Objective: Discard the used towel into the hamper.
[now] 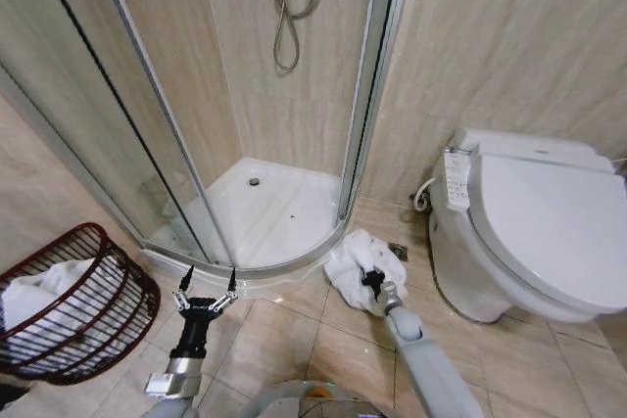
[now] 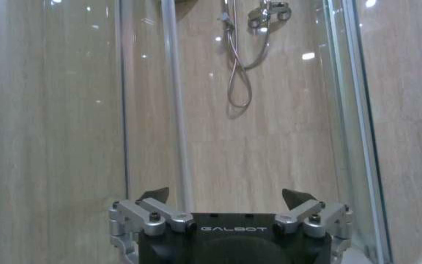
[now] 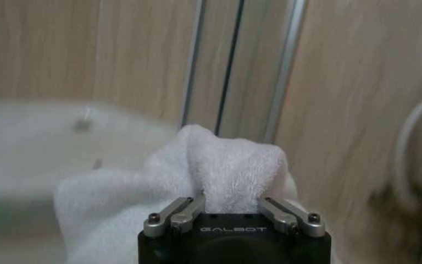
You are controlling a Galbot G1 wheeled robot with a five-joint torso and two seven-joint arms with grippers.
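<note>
The used towel [image 1: 351, 259] is a white crumpled heap on the tiled floor between the shower tray corner and the toilet. My right gripper [image 1: 372, 282] is pressed into it from the near side. In the right wrist view the towel [image 3: 226, 159] bunches up between the jaws of the right gripper [image 3: 229, 204], which are shut on a fold, tips buried in cloth. The hamper [image 1: 93, 325], a dark red-brown wicker basket, stands at the left. My left gripper [image 1: 207, 282] hangs open beside the hamper's right side, fingers pointing at the shower; it holds nothing [image 2: 226, 196].
A white cloth [image 1: 34, 296] lies inside the hamper. The glass shower enclosure [image 1: 147, 134] with its white tray [image 1: 274, 208] stands ahead. A white toilet [image 1: 549, 222] is at the right. Open tiled floor [image 1: 284, 330] lies between the towel and the hamper.
</note>
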